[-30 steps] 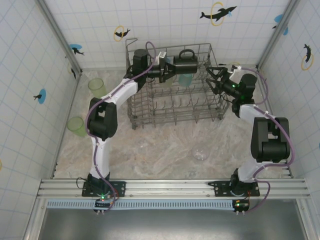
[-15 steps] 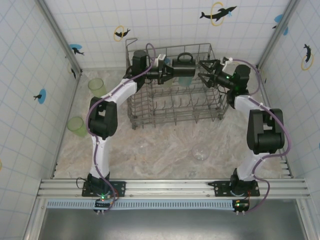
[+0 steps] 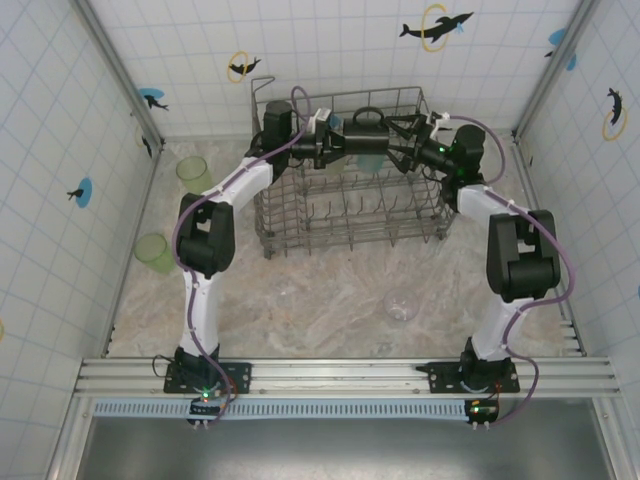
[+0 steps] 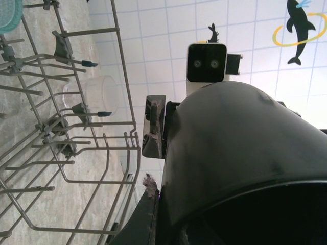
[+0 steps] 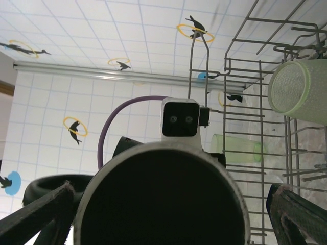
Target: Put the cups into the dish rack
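Straight ahead of the right pincer (image 3: 395, 142), over the dish rack (image 3: 350, 215), the black mug (image 3: 366, 137) lies on its side, long axis running pincer to pincer, the right one's jaws wide apart flanking its near round end, the left pincer (image 3: 338, 143) clamped on its far end.

Mug (image 3: 366, 132): plain black, dull sheen. Rack (image 3: 350, 215): grey wire. Far tumbler (image 3: 193, 174) at 10 o'clock and near tumbler (image 3: 153, 253) at 9 o'clock: translucent light green. Glass (image 3: 401, 307) at 5 o'clock: clear, colourless. Cup (image 4: 7, 11) in rack: teal. Table (image 3: 320, 290): beige-grey marble veining. Walls (image 3: 340, 50): white tiles, pale blue grid lines, yellow-ringed black and blue dolphins (image 3: 436, 27).
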Action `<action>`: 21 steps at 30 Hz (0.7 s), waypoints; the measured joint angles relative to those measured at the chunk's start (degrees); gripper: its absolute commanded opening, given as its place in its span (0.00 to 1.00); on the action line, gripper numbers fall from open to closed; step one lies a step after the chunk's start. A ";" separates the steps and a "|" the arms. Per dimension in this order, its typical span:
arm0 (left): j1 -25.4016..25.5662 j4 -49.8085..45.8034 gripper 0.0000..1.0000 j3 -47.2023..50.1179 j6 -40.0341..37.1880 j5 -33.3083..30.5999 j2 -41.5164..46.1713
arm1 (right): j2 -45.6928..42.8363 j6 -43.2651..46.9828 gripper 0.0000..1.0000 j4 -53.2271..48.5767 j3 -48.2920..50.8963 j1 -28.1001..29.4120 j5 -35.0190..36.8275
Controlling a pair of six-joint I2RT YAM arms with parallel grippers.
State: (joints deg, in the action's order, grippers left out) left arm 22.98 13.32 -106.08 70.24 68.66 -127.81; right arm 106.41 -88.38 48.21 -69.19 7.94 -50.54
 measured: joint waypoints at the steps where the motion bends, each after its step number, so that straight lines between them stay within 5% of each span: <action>1: 0.09 0.02 0.00 -0.17 0.00 0.11 -0.15 | 0.26 -0.68 1.00 0.26 -0.02 0.09 0.37; 16: 3.02 0.24 0.00 -1.88 -0.92 3.41 -1.84 | 2.56 -6.14 0.94 3.21 -1.49 1.97 2.73; 21: 2.62 0.44 0.00 -3.96 -1.49 4.31 -3.78 | 2.54 -6.78 0.84 3.04 -1.18 2.34 3.85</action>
State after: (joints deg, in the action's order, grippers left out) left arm 25.61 13.76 -110.04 68.75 72.97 -131.59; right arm 108.95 -95.15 51.24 -70.37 10.28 -46.70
